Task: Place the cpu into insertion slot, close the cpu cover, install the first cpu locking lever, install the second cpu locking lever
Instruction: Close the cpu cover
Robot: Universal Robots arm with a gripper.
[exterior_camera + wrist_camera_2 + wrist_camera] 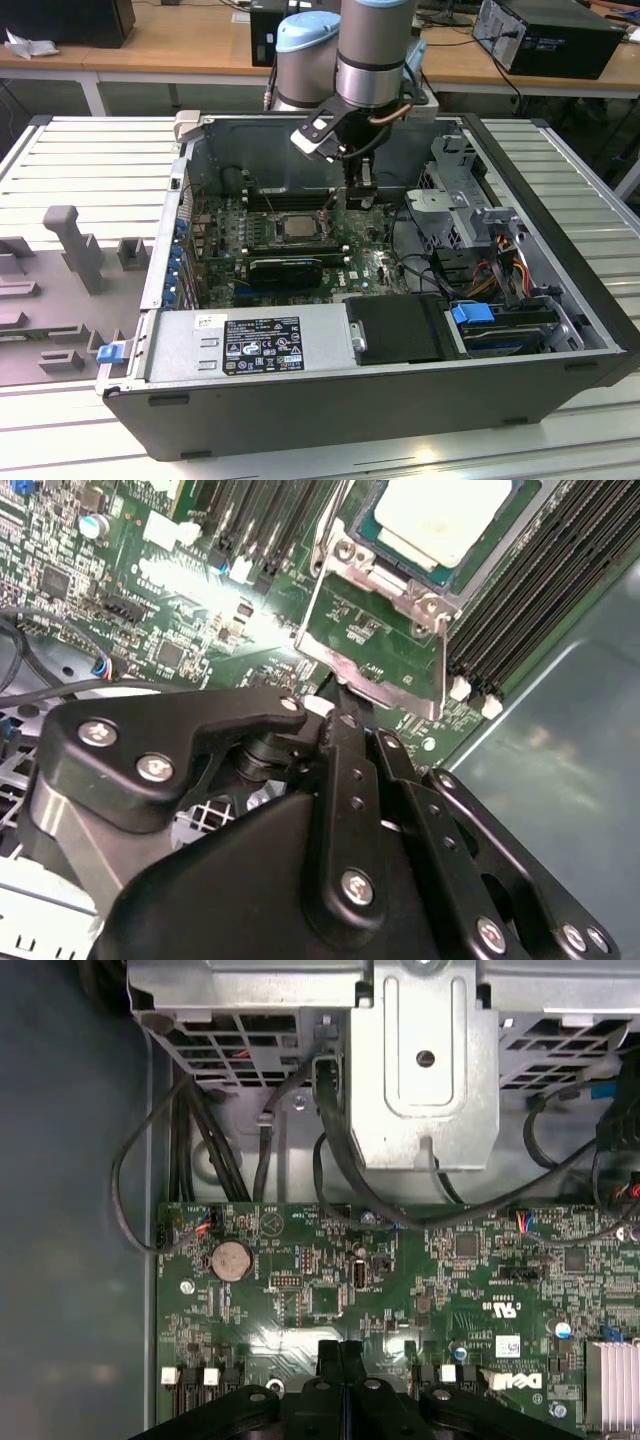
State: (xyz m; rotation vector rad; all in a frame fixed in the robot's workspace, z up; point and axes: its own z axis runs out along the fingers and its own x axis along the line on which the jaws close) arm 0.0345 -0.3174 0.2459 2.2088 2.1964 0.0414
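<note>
Gripper (338, 710) linkage is closest in both wrist views, fingers (330, 1355) pressed together with no gap between them. The tips sit right at the free edge of the cover (390, 687); can't tell if they pinch it. Cover is swung open, off the cpu (440, 515), hinged on the slot edge that faces the gripper, green board (320, 1290) showing through its open centre. Cpu lies flat in the slot (322, 232) at mid board, pale top up, uncovered. One thin lever (327, 525) rod sticks up off a slot corner, not latched. Black memory slots (560, 570) run along both sides of the slot. In the exterior view the gripper (360, 198) hangs just beside the slot on the exterior view's right, inside the open case (400, 400), which lies on a ribbed table (80, 150). First wrist view: metal drive cage (425, 1070) beyond the board edge, black cables (200, 1150) dropping to the board, coin cell (232, 1258) near a board corner.
</note>
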